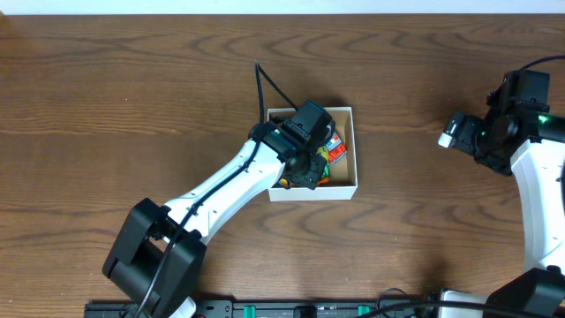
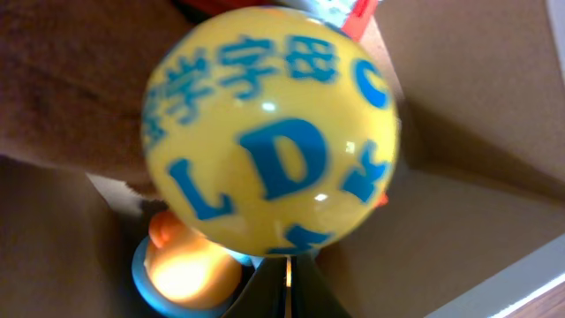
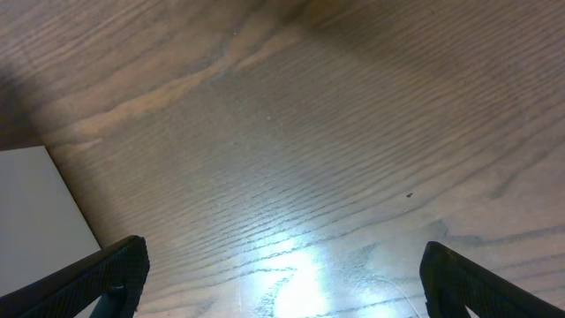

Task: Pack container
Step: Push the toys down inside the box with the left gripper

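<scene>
- The container (image 1: 314,192) is right under the left hand (image 1: 309,170). That hand is down inside it, with brown walls all round.
- A big yellow ball (image 2: 269,124) with blue letters is in the container, just past the left hand's fingertips.
- An orange toy (image 2: 190,265) on something blue lies low in the container, close to the fingertips and a bit to one side.
- From above, more bright toys (image 1: 334,150) show in the container, just beside the left hand.
- The left hand's fingers look pressed close together, with only a thin slit between them. They are not wrapped around the ball. I cannot tell if they touch it.
- The right hand (image 3: 284,265) is spread wide and holds nothing. It hangs over bare bench (image 1: 132,88), well apart from the container.
- I think the packing is almost done. Several toys are in, and I see none lying out on the bench.
- What looks left: the ball may need to settle lower, and the left hand has to lift out without knocking a toy or tipping the container.
</scene>
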### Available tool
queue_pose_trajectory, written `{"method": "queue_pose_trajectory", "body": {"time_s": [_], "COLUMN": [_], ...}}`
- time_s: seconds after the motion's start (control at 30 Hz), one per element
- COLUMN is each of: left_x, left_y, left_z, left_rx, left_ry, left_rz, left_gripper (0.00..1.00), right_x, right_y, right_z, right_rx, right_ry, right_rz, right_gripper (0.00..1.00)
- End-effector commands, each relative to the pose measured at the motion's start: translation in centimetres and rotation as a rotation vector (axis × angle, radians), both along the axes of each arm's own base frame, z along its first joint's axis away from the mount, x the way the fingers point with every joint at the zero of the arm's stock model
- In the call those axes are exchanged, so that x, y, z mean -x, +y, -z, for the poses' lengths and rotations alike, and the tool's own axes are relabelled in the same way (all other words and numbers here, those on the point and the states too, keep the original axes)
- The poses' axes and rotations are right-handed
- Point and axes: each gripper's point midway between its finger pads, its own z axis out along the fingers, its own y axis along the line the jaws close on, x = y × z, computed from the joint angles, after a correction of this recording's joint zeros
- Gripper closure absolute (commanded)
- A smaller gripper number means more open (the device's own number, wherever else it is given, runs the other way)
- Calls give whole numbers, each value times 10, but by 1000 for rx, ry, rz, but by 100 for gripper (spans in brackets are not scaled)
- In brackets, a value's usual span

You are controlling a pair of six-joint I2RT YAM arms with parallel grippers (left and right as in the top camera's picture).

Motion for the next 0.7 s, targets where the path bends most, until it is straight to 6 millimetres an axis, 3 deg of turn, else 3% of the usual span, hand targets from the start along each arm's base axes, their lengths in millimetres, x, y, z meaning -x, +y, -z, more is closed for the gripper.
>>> {"method": "queue_pose_trajectory", "body": {"time_s": [0.0, 0.2, 0.43, 0.67], "left_x": [-9, -16, -31, -42], "left_y": [-4, 8, 28, 31], "left_z": [-19, -38, -91, -83], "left_rx": [15, -22, -39, -45], "left_ry": [-64, -141, -333, -333], "left_rz": [34, 6, -59, -82], "left_gripper": [94, 94, 94, 94], "right_x": [1, -1, -2, -1], "right_y": [1, 1, 0, 1], "right_z": [4, 3, 3, 3], "right_rx": [-5, -3, -1, -3], "right_ry": [12, 3, -2, 2], "right_rz": [-9, -13, -13, -13], "right_gripper": [1, 1, 1, 1]}}
